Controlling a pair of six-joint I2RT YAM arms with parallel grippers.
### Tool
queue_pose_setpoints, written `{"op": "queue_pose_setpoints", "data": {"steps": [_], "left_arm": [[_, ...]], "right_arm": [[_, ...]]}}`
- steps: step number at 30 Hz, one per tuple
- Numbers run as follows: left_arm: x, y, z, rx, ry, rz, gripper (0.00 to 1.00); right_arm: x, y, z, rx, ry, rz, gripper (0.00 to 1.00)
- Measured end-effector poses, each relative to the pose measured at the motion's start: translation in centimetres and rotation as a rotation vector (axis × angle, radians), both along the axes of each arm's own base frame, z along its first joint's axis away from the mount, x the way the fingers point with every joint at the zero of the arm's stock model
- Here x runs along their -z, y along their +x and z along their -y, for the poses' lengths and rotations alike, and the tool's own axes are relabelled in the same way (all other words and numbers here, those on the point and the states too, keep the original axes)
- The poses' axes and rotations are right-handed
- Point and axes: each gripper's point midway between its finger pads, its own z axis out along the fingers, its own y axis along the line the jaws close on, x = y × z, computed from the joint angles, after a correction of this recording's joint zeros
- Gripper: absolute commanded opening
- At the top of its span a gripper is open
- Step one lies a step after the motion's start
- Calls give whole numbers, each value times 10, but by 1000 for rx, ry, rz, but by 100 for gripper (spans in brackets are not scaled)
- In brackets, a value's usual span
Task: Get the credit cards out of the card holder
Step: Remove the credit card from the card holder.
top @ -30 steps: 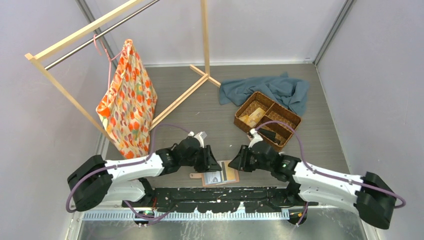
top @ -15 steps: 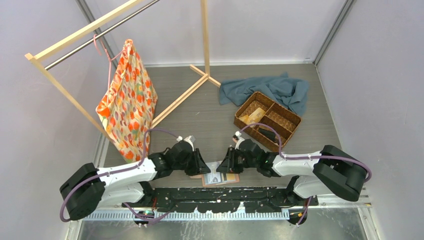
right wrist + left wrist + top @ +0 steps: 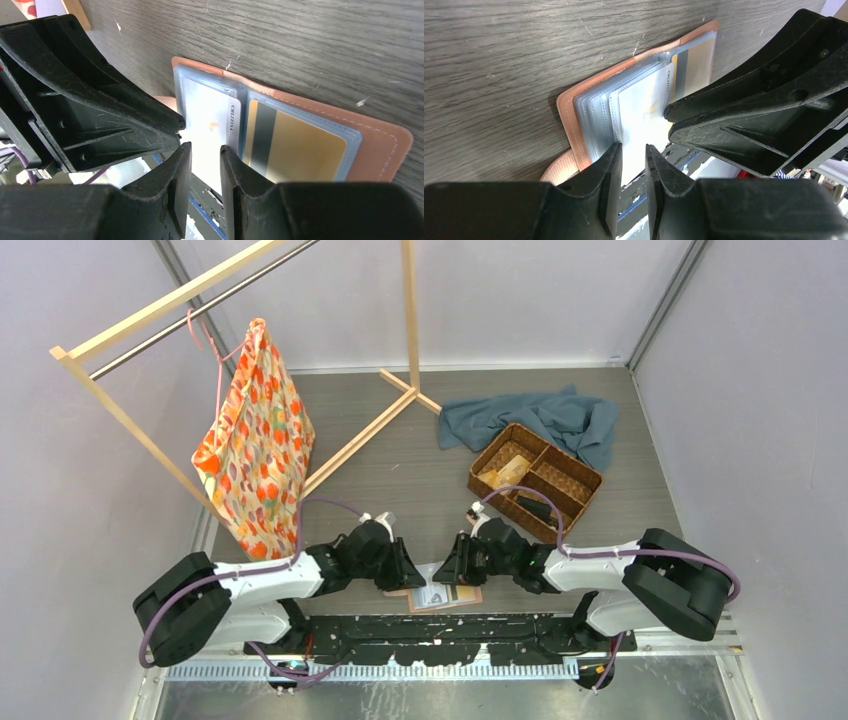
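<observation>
Lying open at the table's (image 3: pixel 400 470) near edge, card holder (image 3: pixel 441 597) sits betw. both claws. L gripper (image 3: pixel 631 150) & R gripper (image 3: pixel 200 150): jaws slightly parted, tips over pale card (image 3: pixel 207 115); contact unclear. Gold card (image 3: pixel 305 150) in adjacent sleeve.

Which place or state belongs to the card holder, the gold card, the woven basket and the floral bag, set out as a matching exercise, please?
Things:
1. card holder
2. gold card
3. woven basket
4. floral bag

Places or states:
A. hanging from the wooden rack
B. lying open on the table
C. tucked in a clear sleeve
D. standing by the blue cloth

Pairs: 1-B, 2-C, 3-D, 4-A.
</observation>
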Motion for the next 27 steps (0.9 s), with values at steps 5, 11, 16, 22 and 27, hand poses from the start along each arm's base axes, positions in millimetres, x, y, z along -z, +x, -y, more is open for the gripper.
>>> {"op": "queue_pose_setpoints", "data": {"steps": [5,11,16,22,27], "left_arm": [[0,0,2,4,-7,0,25],[0,1,2,5,-5,0,24],[-6,2,3,14,9,2,24],[-26,9,12,24,-25,42,24],[-25,9,12,24,-23,40,24]], "right_arm": [[-1,1,0,5,2,3,31],[-9,5,8,37,-2,34,32],[-16,7,14,48,-10,69,32],[-2,5,18,45,-53,46,31],[-1,6,18,47,-56,43,31]]}}
